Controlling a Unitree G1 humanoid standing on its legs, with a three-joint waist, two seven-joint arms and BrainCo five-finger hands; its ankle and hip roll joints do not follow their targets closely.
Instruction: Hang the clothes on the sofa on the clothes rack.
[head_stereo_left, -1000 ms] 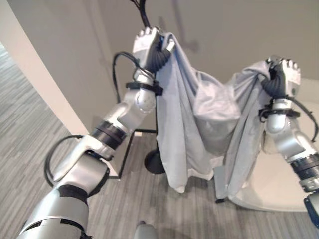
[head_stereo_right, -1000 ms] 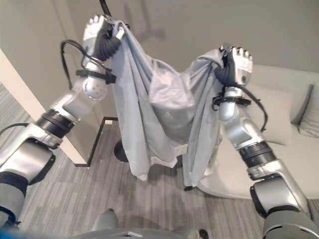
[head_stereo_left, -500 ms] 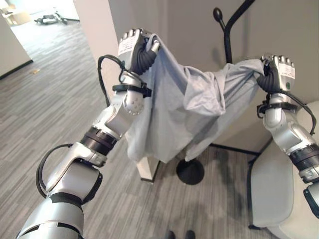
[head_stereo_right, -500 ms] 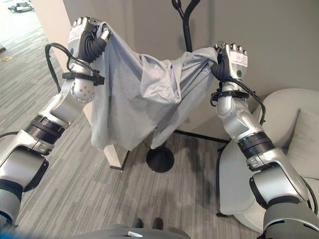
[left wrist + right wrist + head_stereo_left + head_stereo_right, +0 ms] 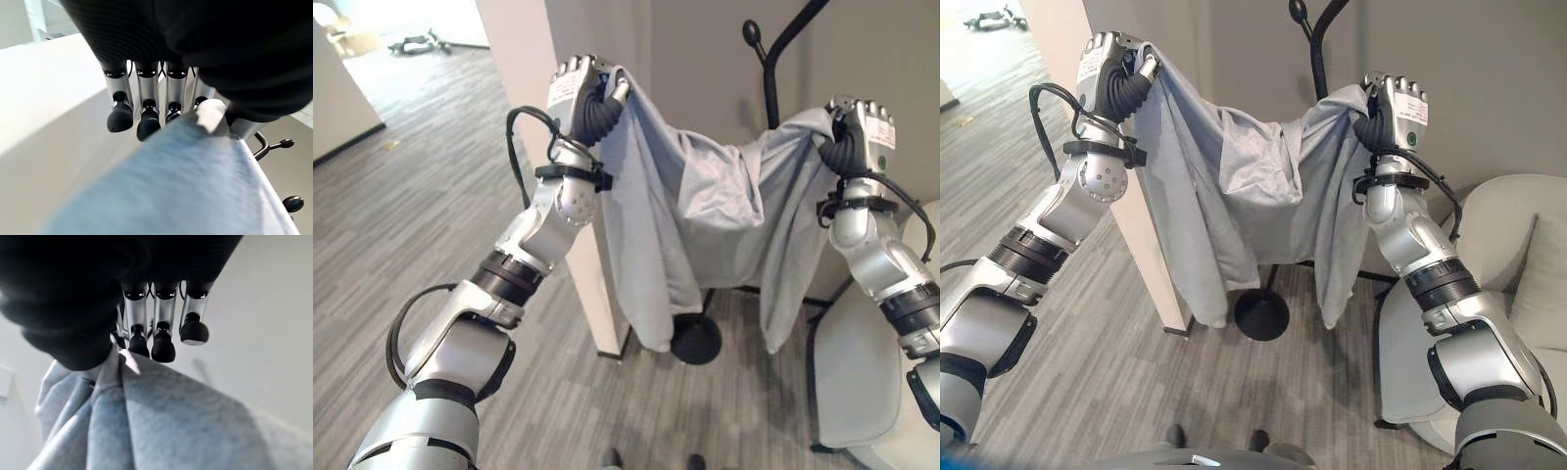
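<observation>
While both arms are raised high, you have the light grey garment (image 5: 705,211) stretched between the 2 hands, hanging in front of the black clothes rack (image 5: 771,73). Your left hand (image 5: 579,93) has its fingers (image 5: 120,113) curled round one upper corner of the cloth, and your right hand (image 5: 862,132) pinches the other corner with its fingers (image 5: 162,346) bent over the fabric. The garment sags in the middle and 2 long folds drop toward the grey plank floor (image 5: 431,215), ending near the rack's round black base (image 5: 697,343). A white pillar (image 5: 524,59) stands just behind your left hand. The pale sofa (image 5: 1503,245) sits beside your right arm.
</observation>
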